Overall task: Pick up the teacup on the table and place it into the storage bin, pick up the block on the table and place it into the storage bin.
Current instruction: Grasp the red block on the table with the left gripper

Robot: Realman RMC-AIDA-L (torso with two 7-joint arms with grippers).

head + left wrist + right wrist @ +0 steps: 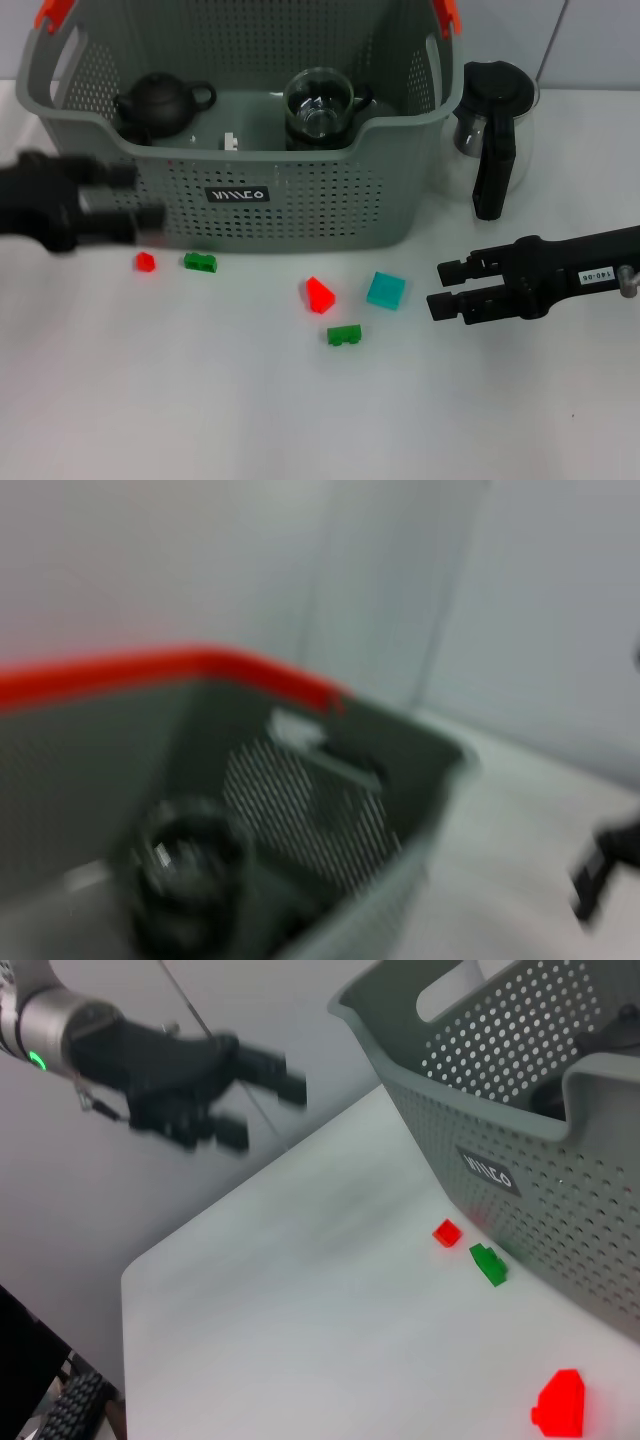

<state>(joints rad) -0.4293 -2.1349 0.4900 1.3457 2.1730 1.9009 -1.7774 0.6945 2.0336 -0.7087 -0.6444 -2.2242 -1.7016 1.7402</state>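
Head view: the storage bin point(290, 205) stands at the back of the white desk point(200, 400), with a dark teapot point(160, 103) and a glass teacup point(320, 105) inside it. A glass carafe point(495, 125) stands just beside the bin's right wall. Five blocks lie in front: small red block point(146, 262), green block point(200, 262), red block point(320, 295), teal block point(386, 290), second green block point(344, 335). The left gripper point(148, 196) hangs released and empty at the bin's front left. The right gripper point(437, 288), released, is near the teal block.

Left wrist view: blurred; the bin's orange-trimmed rim point(200, 670) and a dark round thing inside show.

Right wrist view: the left gripper point(268, 1100) is above the desk, apart from the bin point(520, 1160).
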